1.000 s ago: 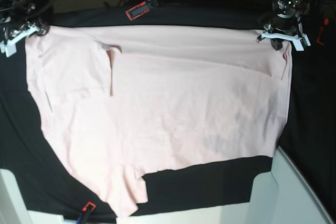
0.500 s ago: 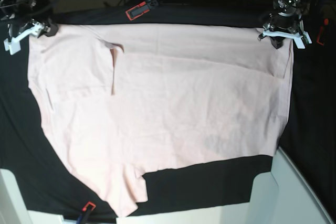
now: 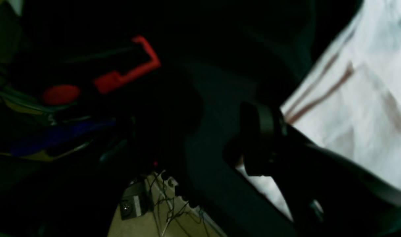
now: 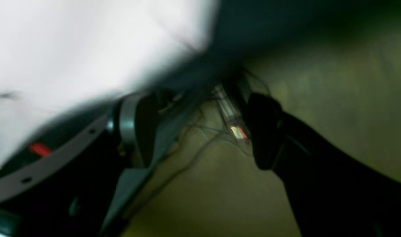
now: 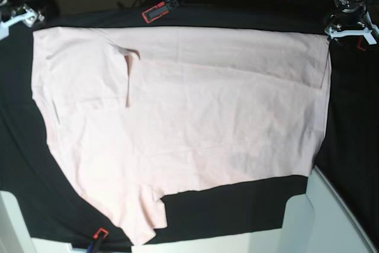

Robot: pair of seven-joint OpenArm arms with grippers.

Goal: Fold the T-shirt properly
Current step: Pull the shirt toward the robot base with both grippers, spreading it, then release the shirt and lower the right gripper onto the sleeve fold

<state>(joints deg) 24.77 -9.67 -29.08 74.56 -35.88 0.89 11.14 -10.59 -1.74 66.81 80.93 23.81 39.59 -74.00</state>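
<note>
- The T-shirt [image 5: 183, 122] is being seen with its far side folded over, plain side up, on the black cloth [image 5: 349, 122] covering the table.
- The left gripper [image 5: 349, 28] is being held just past the shirt's far corner, on the base view's right; its jaws are partly open.
- The right gripper [image 4: 200, 131] is being held with its 2 fingers [image 4: 263, 131] parted, with nothing between them, off the shirt's opposite far corner.
- A red clamp [image 5: 155, 11] is being seen at the table's far edge.

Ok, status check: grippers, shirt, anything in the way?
Left gripper and right gripper open, holding nothing, off the far corners. T-shirt partly folded on the black cloth. Nothing lying on it.
</note>
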